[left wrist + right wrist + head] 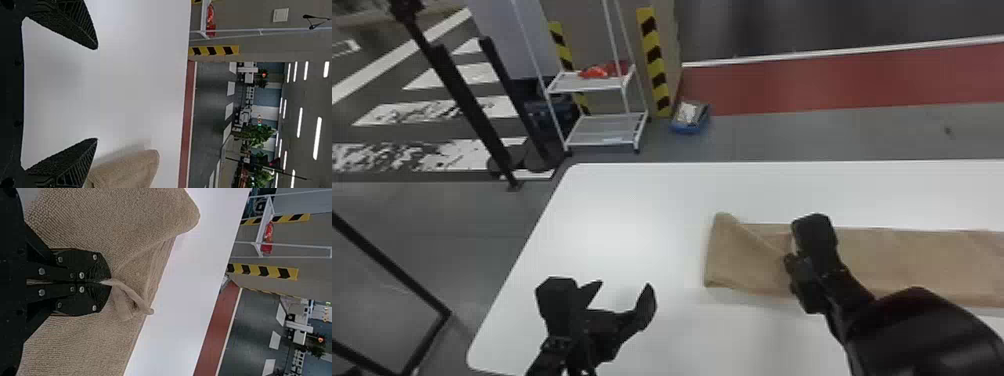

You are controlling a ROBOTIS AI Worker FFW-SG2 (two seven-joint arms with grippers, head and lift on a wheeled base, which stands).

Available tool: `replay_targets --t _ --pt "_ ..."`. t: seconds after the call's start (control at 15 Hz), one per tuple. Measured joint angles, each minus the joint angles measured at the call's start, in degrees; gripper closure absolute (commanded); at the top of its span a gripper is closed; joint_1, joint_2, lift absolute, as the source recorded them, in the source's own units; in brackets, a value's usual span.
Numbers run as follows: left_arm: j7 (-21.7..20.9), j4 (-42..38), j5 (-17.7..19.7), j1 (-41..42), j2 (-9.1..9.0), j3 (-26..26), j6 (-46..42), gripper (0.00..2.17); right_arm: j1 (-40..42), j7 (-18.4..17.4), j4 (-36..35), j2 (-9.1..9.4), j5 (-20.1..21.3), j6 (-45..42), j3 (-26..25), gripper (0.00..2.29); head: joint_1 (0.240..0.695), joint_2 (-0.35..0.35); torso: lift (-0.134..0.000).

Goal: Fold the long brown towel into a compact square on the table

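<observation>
Hanging with its two flat black fingers wide apart, the left gripper [624,285] has nothing in it and is over the smooth white table [627,200]. Just to the right of it lies the folded end [729,260] of the long brown cloth towel [907,265]. This end looks soft and a bit puffy, so I think it will bend easily and slump if nobody holds it up. It should be light too (like a bath towel, only skinny), and it can't break. The rough, bumpy cloth should not slip much, but it could wrinkle.

Next comes the right gripper [110,282], over the towel. Its fingers are closed tight on a thin pinch of cloth, and a small twisted bit [135,299] pokes out past the tips. That is a small hold, so a hard tug might pull the cloth crooked. A good second spot to grab would be the outer corner of the folded end, so both sides can move together. Farther right, the rest of the towel lies long and flat on the table, and it should slide along if pulled too fast.
</observation>
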Motion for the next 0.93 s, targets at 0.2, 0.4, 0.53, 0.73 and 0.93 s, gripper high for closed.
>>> replay_targets --t 0.2,0.4,0.53,0.73,0.93 --pt "0.0 -0.5 0.0 0.1 -0.03 0.0 0.0 0.03 2.9 0.3 -5.9 0.0 0.9 -0.7 -0.3 1.29 0.695 0.279 -0.057" --pt "0.1 -1.2 0.0 0.3 -0.09 0.1 0.2 0.03 5.0 2.8 -14.7 0.0 2.0 3.5 -3.3 1.29 0.695 0.264 -0.057" --pt "0.1 -1.4 0.0 0.5 -0.09 0.4 0.2 0.03 5.7 5.5 -20.8 0.0 1.8 9.6 -8.7 1.29 0.695 0.227 -0.057" --pt "0.0 -1.2 0.0 0.8 -0.12 0.6 0.1 0.03 4.6 9.1 -23.0 0.0 1.5 17.2 -17.0 1.29 0.695 0.161 -0.057" --pt "0.1 -1.0 0.0 0.6 -0.31 -0.2 0.0 0.03 4.1 9.3 -18.0 0.0 1.9 16.7 -18.9 1.29 0.695 0.114 -0.057"
